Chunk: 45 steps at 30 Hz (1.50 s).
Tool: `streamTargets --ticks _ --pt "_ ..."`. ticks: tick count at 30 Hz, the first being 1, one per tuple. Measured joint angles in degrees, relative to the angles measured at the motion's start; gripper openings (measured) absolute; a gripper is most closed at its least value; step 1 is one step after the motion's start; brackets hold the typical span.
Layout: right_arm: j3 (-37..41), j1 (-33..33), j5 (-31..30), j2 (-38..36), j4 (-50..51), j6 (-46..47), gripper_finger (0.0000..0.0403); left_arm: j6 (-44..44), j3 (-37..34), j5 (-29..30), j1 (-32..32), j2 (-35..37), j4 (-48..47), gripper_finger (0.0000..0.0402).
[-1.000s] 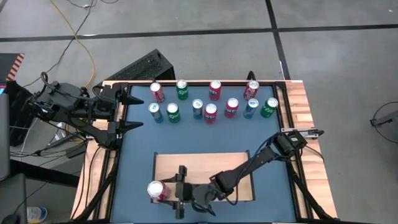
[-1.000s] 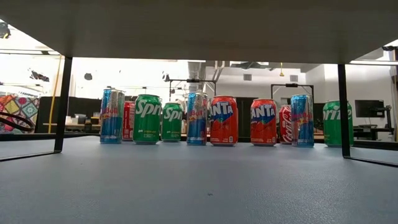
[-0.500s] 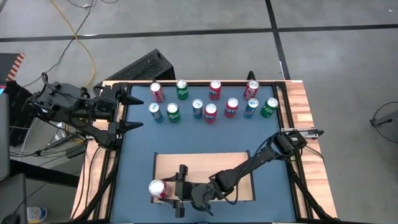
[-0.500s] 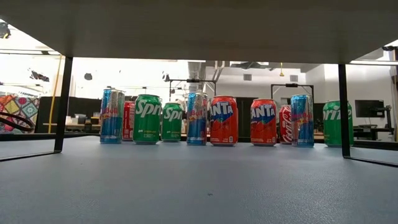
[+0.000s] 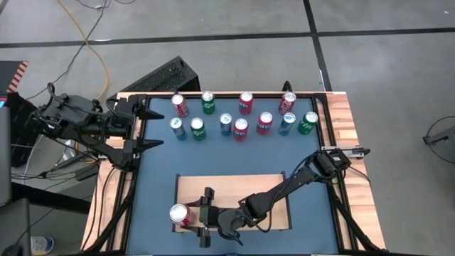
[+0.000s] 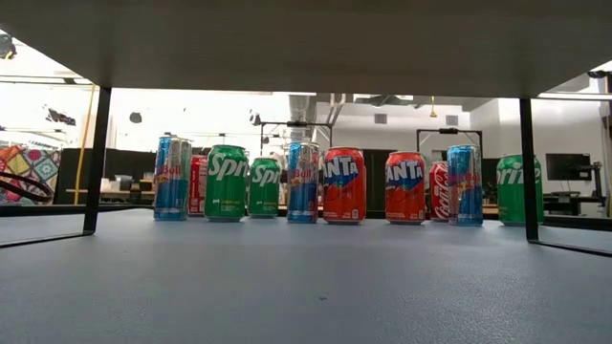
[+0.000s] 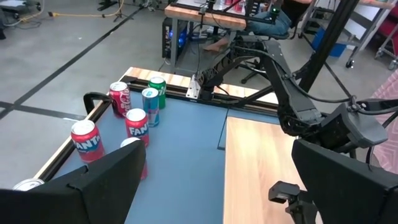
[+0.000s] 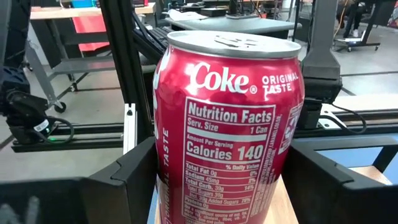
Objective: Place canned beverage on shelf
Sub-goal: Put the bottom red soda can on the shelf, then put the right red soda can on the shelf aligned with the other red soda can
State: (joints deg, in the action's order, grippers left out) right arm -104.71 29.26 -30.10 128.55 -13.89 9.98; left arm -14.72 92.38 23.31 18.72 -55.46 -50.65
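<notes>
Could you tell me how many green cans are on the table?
3: far-row green can, nearer-row left green can, nearer-row right-end green can. None looks hidden.

A red Coke can point(image 8: 229, 127) with white lettering and a silver top stands on the pale tan, plain-grained shelf point(image 5: 242, 186), at its eight o'clock corner. The table mat point(image 5: 160, 171) is slate blue, its frame point(image 5: 350, 128) striped light wood with black rails. At twelve o'clock stand green Sprite cans point(image 6: 227, 182), orange-red Fanta cans point(image 6: 343, 184) and blue-and-silver cans point(image 6: 172, 178).
</notes>
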Motion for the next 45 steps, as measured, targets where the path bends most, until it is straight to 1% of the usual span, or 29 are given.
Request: streamTargets --ticks 4,6,12,15,18,26,30,36,39,42,45 --pt "0.0 0.2 0.0 0.0 0.2 0.1 0.0287 0.4 0.0 0.0 0.0 0.0 0.0 0.0391" --pt "0.0 0.4 0.0 0.0 0.9 0.3 0.0296 0.5 0.0 0.0 0.0 0.0 0.0 0.0391" --pt "0.2 0.4 0.7 0.3 5.5 3.5 0.0356 0.5 0.0 0.0 0.0 0.0 0.0 0.0391" --pt "0.2 0.4 0.7 0.3 6.6 5.2 0.0377 0.5 0.0 0.0 0.0 0.0 0.0 0.0391" --pt "0.1 0.4 0.6 0.2 6.8 6.2 0.0381 0.5 0.0 0.0 0.0 0.0 -0.1 0.0391" --pt "0.1 1.4 0.6 -1.2 9.1 6.7 0.0372 0.5 0.0 -0.1 0.0 0.0 -0.1 0.0391" --pt "0.0 2.2 0.5 -3.5 15.4 7.6 0.0372 0.6 0.0 -0.4 0.0 0.0 -0.2 0.0391" --pt "0.1 2.5 -0.1 -9.7 32.9 12.3 0.0372 0.5 0.0 -0.5 0.0 0.0 -1.0 0.0391" --pt "0.1 1.4 -0.6 -13.8 37.9 12.6 0.0372 -0.1 0.0 -0.8 0.0 0.1 -1.4 0.0391" --pt "0.0 -0.5 -2.3 -18.2 42.1 12.6 0.0372 -1.7 0.0 -0.6 0.0 0.4 -3.0 0.0391" --pt "0.0 -2.8 -5.9 -22.3 47.8 12.6 0.0372 -2.9 0.0 2.3 0.0 0.5 -5.7 0.0391"
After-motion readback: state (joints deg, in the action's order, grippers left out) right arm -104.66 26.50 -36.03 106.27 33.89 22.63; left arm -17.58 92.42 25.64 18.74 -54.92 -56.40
